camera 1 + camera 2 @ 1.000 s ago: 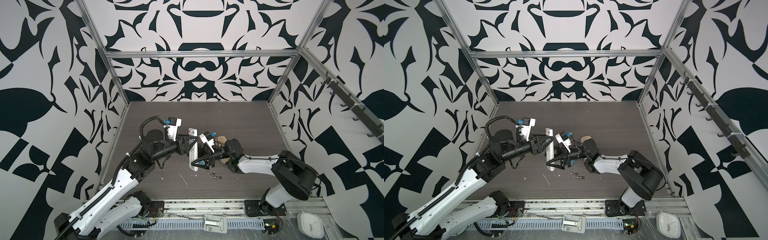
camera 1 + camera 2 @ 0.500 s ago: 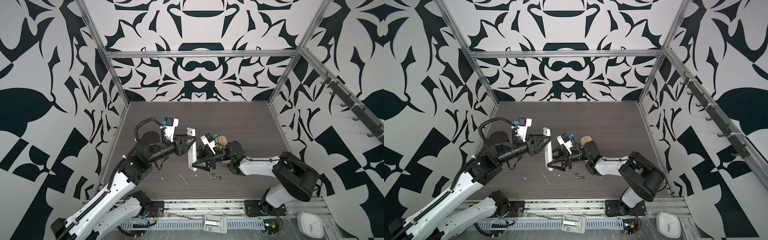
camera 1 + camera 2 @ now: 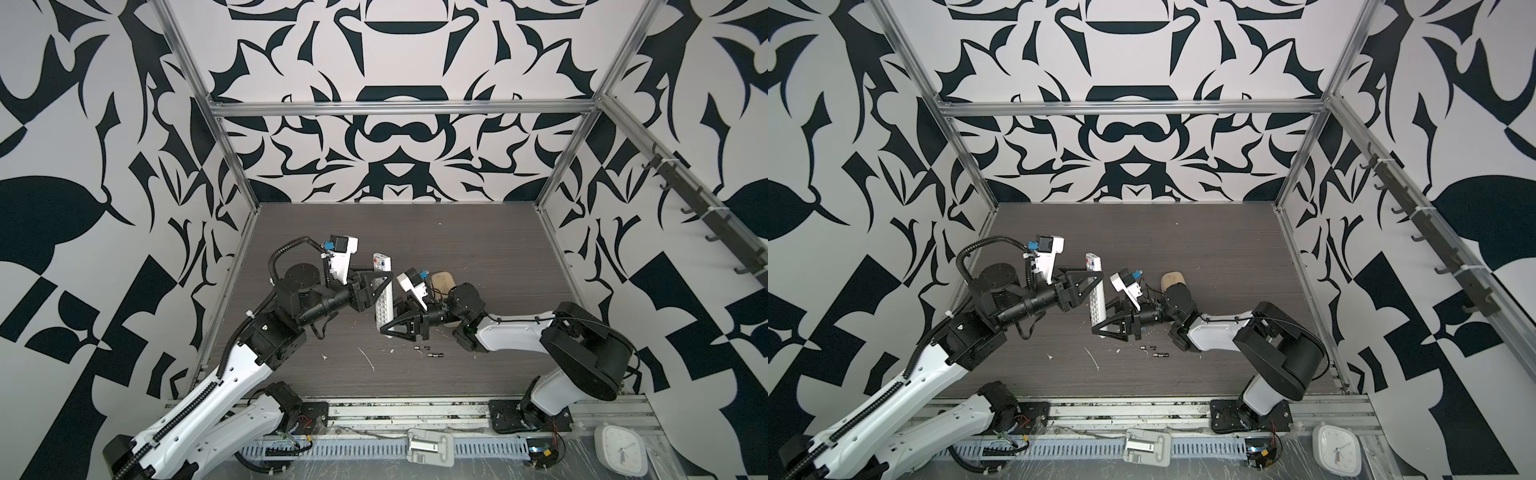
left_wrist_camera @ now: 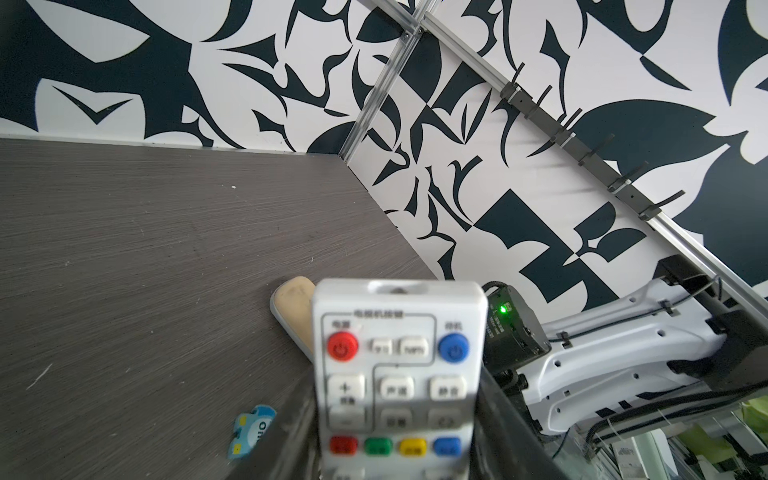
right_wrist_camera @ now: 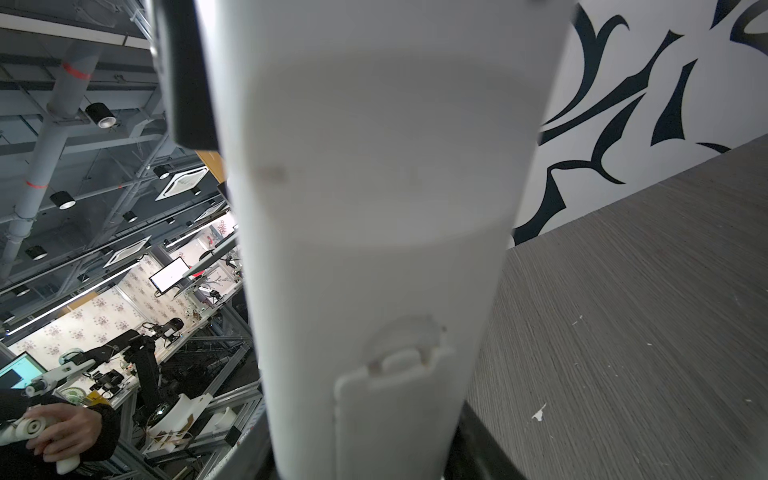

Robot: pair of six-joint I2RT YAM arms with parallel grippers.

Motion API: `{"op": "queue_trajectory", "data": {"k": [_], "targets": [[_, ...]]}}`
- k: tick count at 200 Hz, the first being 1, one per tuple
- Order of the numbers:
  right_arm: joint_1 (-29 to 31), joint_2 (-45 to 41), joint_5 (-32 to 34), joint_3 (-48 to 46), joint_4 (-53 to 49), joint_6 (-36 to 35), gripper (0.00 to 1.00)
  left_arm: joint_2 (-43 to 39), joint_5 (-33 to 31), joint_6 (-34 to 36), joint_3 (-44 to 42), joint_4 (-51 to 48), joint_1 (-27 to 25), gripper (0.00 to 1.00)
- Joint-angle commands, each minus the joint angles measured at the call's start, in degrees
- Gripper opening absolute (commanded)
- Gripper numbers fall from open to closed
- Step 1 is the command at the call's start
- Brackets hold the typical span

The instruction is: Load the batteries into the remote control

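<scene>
The remote control (image 3: 384, 305) (image 3: 1096, 305) is held off the table, tilted, with its buttons (image 4: 399, 374) facing up. My left gripper (image 3: 384, 280) (image 3: 1096, 279) (image 4: 397, 415) is shut on its middle. My right gripper (image 3: 386, 328) (image 3: 1098, 328) (image 5: 365, 449) is shut on its lower end, with the fingers tight against both long edges. The right wrist view shows the plain white back (image 5: 374, 208) and the shut battery cover (image 5: 395, 415). Two batteries (image 3: 423, 348) (image 3: 435, 355) (image 3: 1147, 347) (image 3: 1160, 355) lie on the table just in front of the right gripper.
A tan oblong case (image 3: 440, 282) (image 3: 1172, 280) (image 4: 295, 307) lies behind the right wrist. A small blue block (image 4: 251, 430) lies on the table under the right gripper. White scraps (image 3: 365, 357) are scattered near the front. The side walls stand close by.
My right gripper's jaws have narrowed onto the remote's lower end. The left arm has shifted slightly while still holding the remote.
</scene>
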Motion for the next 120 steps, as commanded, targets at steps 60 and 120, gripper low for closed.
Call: {"op": "queue_trajectory", "data": {"k": [60, 120], "targets": [[-2.2, -6.2, 4.8, -0.2, -4.7, -8.5, 0.00, -2.0, -8.3, -2.1, -0.3, -2.8, 0.2, 0.83], [0.0, -22.5, 46.1, 10.6, -71.1, -48.3, 0.00, -5.5, -21.6, -3.2, 1.6, -11.1, 0.2, 0.99]]}}
